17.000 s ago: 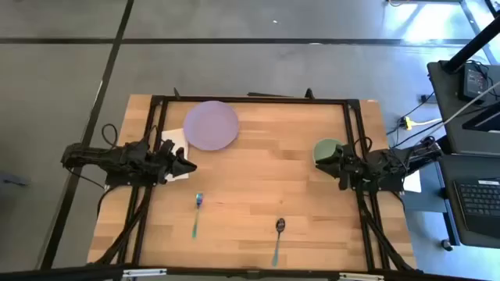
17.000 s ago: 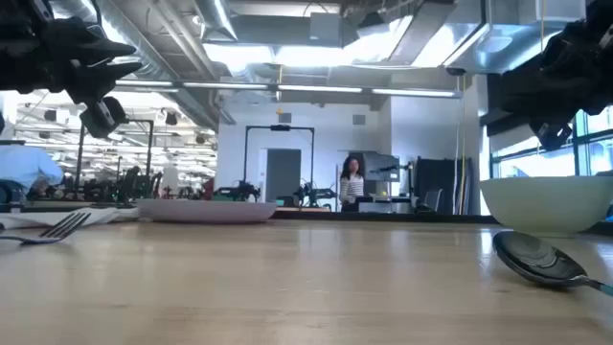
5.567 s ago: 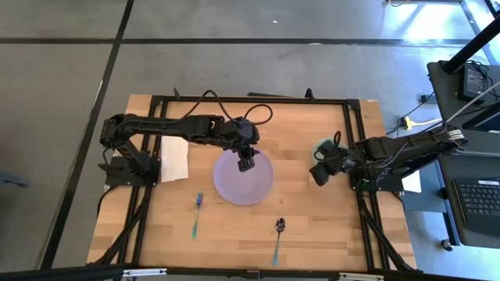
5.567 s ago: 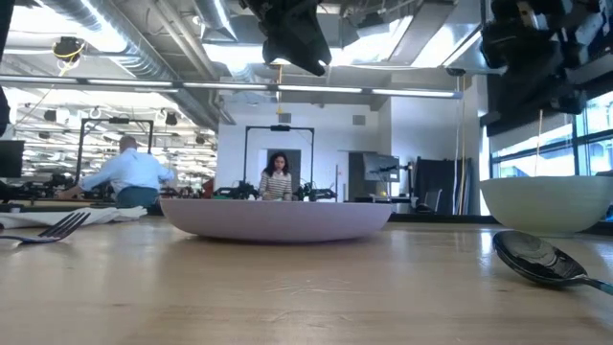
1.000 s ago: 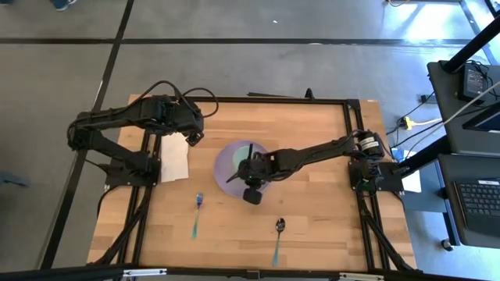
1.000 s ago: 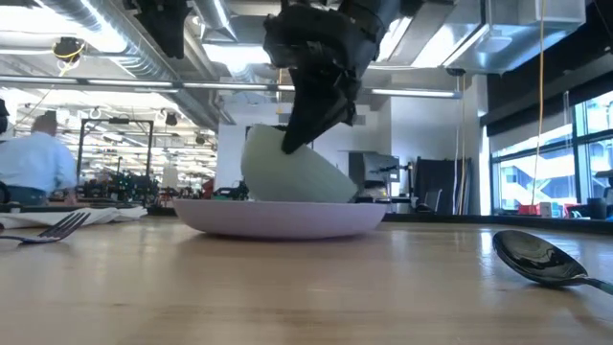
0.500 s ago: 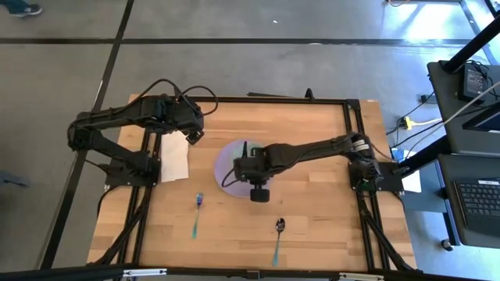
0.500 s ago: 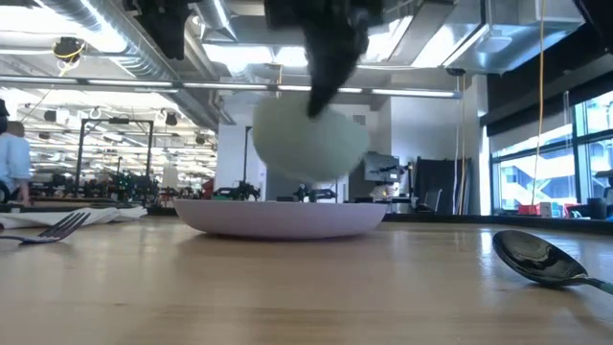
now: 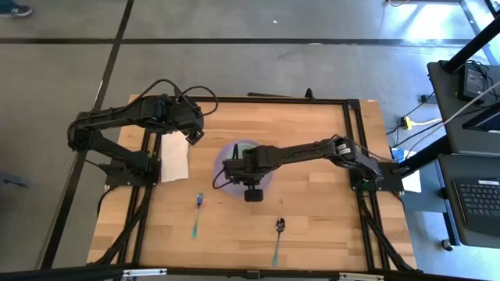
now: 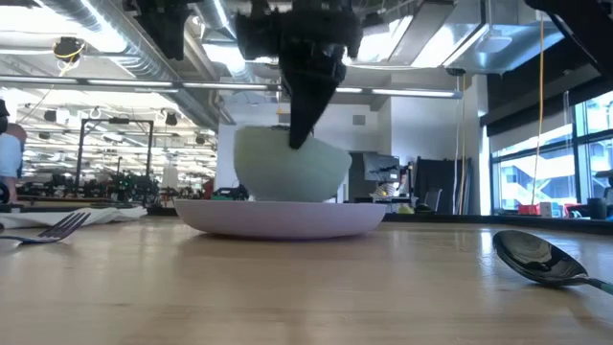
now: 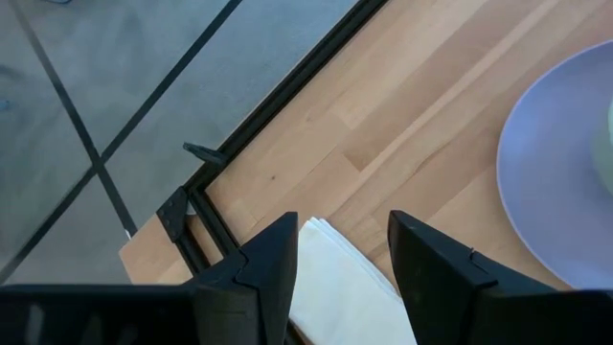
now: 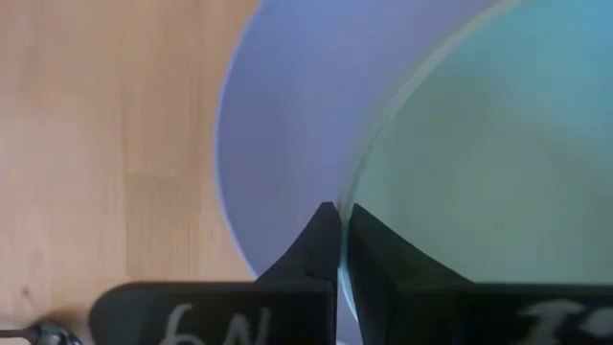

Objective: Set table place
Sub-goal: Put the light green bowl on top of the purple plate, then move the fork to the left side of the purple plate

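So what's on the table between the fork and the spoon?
In the high view only bare wooden table lies between the blue-handled fork and the dark metal spoon; the purple plate sits farther back.

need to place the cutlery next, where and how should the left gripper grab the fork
Judging from the high view, the fork lies flat near the table's front edge, tines toward the plate, handle toward the front. Best guess: come straight down on the mid-handle with the fingers across its width, since it is thin and straight there. The left gripper hovers open above the napkin.
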You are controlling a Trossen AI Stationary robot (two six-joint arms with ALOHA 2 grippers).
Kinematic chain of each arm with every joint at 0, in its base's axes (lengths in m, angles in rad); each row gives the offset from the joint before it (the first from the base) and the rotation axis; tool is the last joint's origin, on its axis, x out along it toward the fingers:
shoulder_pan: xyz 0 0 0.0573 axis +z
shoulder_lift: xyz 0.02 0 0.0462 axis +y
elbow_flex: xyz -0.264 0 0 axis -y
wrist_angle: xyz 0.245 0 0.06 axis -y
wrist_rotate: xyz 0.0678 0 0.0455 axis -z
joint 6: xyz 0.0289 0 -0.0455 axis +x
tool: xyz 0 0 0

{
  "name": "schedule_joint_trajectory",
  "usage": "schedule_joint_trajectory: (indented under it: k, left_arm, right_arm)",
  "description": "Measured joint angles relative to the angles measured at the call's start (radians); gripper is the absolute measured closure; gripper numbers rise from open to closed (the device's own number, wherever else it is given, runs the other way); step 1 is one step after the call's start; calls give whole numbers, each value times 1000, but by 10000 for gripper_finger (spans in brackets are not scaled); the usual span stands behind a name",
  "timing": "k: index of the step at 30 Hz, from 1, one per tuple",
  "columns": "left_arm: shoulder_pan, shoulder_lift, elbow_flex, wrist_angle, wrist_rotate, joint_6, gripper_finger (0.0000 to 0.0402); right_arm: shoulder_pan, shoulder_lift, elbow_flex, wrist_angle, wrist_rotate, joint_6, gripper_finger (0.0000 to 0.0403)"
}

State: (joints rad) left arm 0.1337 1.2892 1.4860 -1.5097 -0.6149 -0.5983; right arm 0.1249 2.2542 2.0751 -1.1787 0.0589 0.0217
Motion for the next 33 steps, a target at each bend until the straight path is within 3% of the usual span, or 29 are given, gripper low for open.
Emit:
schedule_joint_trajectory:
  k: [10, 20, 27, 33]
  left_arm:
    - [0, 0, 0, 0, 0, 0, 244]
    - [0, 0, 0, 2, -1, 32, 244]
    - [-1, 0, 0, -17, -1, 7, 244]
    - [-21, -7, 0, -37, 76, -149, 244]
  right_arm:
    - [1, 44, 0, -18, -18, -1, 385]
    - [-4, 43, 80, -35, -30, 55, 305]
    - [-4, 31, 284, -230, -36, 207, 284]
    - [16, -106, 178, -306, -11, 411, 282]
